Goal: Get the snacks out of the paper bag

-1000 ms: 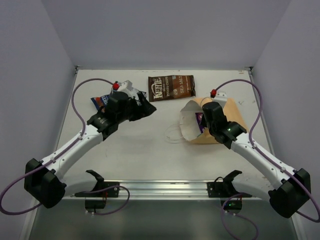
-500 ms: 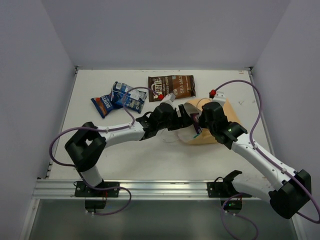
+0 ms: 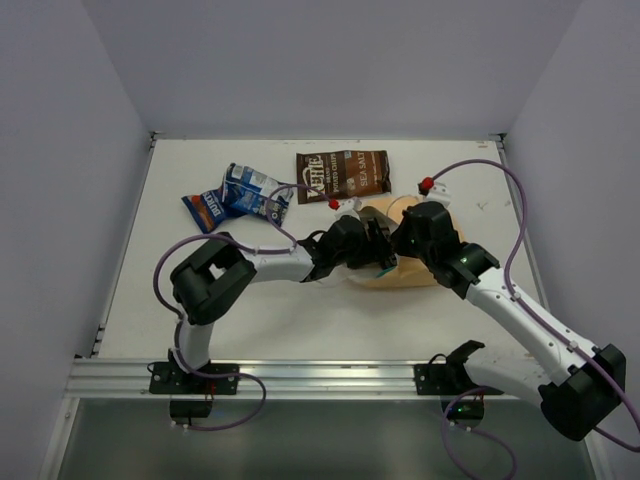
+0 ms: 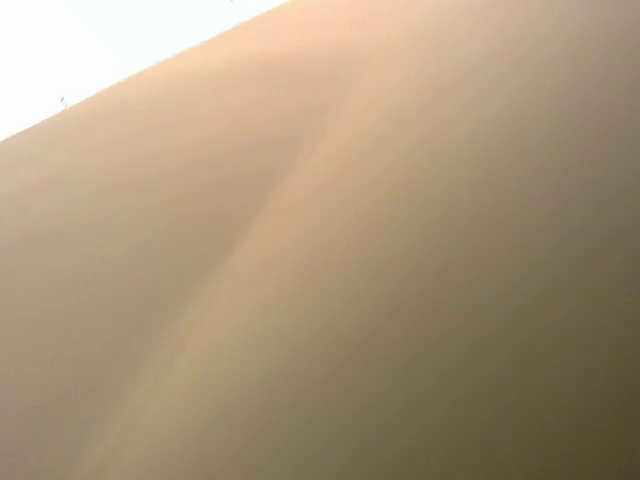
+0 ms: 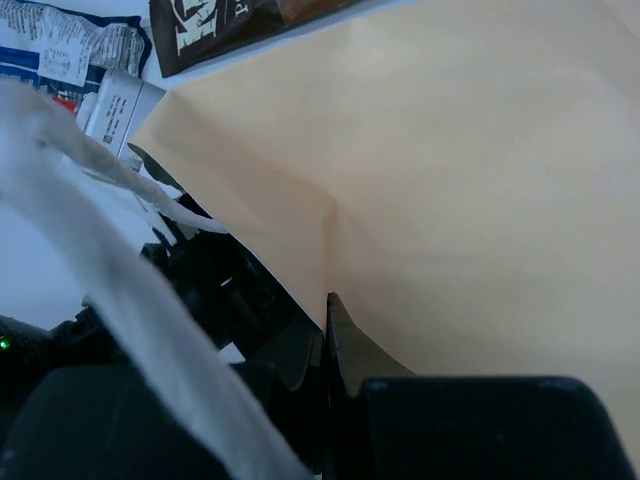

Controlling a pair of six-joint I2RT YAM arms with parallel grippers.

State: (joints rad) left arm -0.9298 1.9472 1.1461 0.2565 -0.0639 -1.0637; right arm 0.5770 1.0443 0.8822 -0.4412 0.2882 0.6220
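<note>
Snacks outside the bag lie along the far side of the white tabletop (image 3: pixel 250 310): a blue foil packet (image 3: pixel 205 208) furthest left, a second blue foil packet (image 3: pixel 255 192) touching it, then a larger dark brown chip bag (image 3: pixel 342 175) lying flat. Right of centre, the tan kraft paper bag (image 3: pixel 385 212) lies on its side, mouth toward the left. The left gripper (image 3: pixel 372 250) reaches across into that mouth. Its wrist view shows only tan paper, so I cannot tell how wide it stands or whether it grips anything. The right gripper (image 5: pixel 327 345) is pinched closed on the bag's upper edge, beside a white string handle (image 5: pixel 100 260).
</note>
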